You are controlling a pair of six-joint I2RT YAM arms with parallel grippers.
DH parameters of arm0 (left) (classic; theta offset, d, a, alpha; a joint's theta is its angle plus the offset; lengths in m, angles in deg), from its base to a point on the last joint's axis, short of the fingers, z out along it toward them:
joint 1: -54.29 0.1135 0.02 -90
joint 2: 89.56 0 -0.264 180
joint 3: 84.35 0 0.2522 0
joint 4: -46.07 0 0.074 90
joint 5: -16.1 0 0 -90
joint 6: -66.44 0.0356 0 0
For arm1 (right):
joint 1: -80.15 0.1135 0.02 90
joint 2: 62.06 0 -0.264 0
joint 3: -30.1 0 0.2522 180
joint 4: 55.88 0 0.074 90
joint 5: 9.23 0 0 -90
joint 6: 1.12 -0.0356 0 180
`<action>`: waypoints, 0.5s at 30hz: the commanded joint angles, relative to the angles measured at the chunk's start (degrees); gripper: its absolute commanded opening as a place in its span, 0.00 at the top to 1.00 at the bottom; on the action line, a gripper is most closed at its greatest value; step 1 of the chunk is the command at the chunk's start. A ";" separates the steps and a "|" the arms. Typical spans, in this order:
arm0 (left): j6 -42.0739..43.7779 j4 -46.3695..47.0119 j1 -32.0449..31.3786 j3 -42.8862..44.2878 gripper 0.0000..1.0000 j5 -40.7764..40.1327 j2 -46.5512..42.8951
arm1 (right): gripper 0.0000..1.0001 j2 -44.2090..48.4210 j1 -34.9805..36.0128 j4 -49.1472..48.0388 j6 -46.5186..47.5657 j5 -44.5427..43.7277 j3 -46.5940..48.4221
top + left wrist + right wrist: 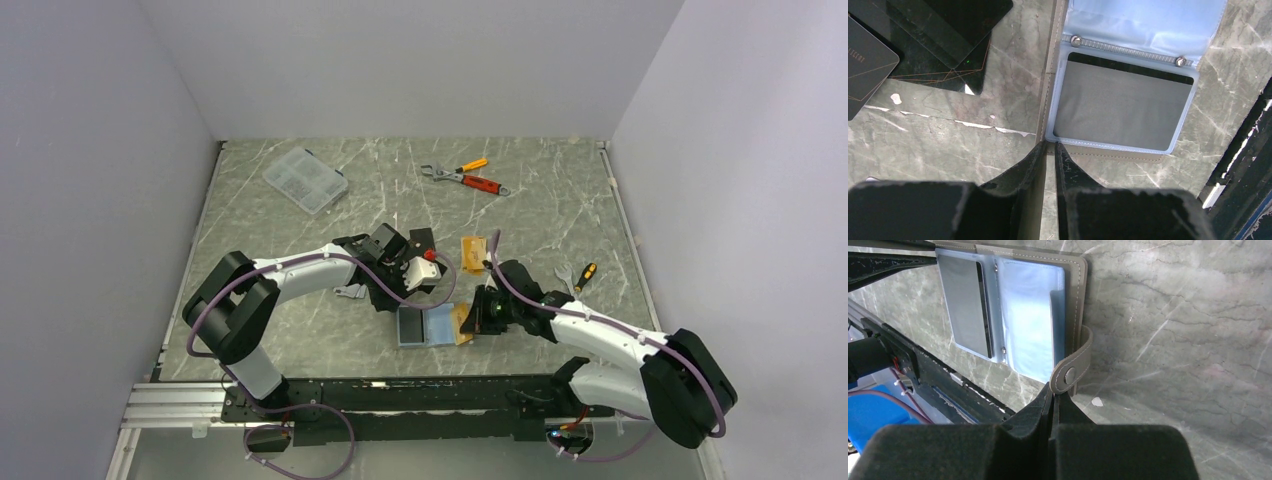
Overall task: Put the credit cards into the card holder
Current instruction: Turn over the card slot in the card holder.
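From above, the card holder (418,328) is seen lying open on the surface (330,345), blue-grey lining up. It sits near the front edge between the two arms, with its long axis running left to right. The left tool (392,300) is placed at its left end, the right tool (478,318) at its right end. An orange-gold card (473,247) and a black card (422,239) are spotted loose just beyond the holder. A clear box (305,180) and a wrench and pliers (465,178) are seen well back.

Over to the left wrist view, and something the overhead misses is picked up. A grey card (1120,107) is lodged in a sleeve, long axis across the frame, its dark stripe along the far edge by the two rivets. The left tool's fingers are seen nearly together with a thin gap, the tips set at the holder's near corner. Whether the cover's edge is pinched cannot be told. Dark cards (948,30) are seen overlapping on the surface, apart from the holder.

In the right wrist view, the stitched taupe border and the snap tab (1073,367) are shown, the tab curling toward the camera. The right tool's fingers are pressed together with no gap, the tips right at the tab's rounded end. Whether the tab is caught between them cannot be told.
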 commanded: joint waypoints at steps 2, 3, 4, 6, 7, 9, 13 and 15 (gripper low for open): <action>1.25 0.08 -0.35 0.40 0.83 0.06 0.37 | 1.00 -2.11 0.48 -1.63 -0.22 0.20 0.17; 1.35 0.08 -0.36 0.38 0.83 0.01 0.38 | 1.00 -2.54 0.45 -1.50 -0.35 0.06 0.16; 1.36 0.08 -0.38 0.30 0.83 -0.03 0.38 | 1.00 -3.05 0.48 -1.24 -0.50 -0.22 0.16; 1.44 0.12 -0.34 0.28 0.83 0.01 0.38 | 1.00 -4.07 0.47 -0.68 -0.86 -0.72 0.16; 1.45 0.08 -0.35 0.24 0.83 0.00 0.44 | 1.00 -4.72 0.49 -0.57 -0.97 -0.78 0.16; 1.45 0.03 -0.35 0.36 0.84 0.17 0.47 | 1.00 -6.17 0.48 -0.86 -1.16 -0.31 0.20; 1.52 0.00 -0.36 0.46 0.84 0.33 0.38 | 1.00 -9.92 0.48 -1.46 -1.35 0.87 0.66; 1.62 -0.11 -0.37 0.58 0.84 0.34 0.35 | 1.00 -11.02 0.63 -1.81 -1.31 1.35 0.90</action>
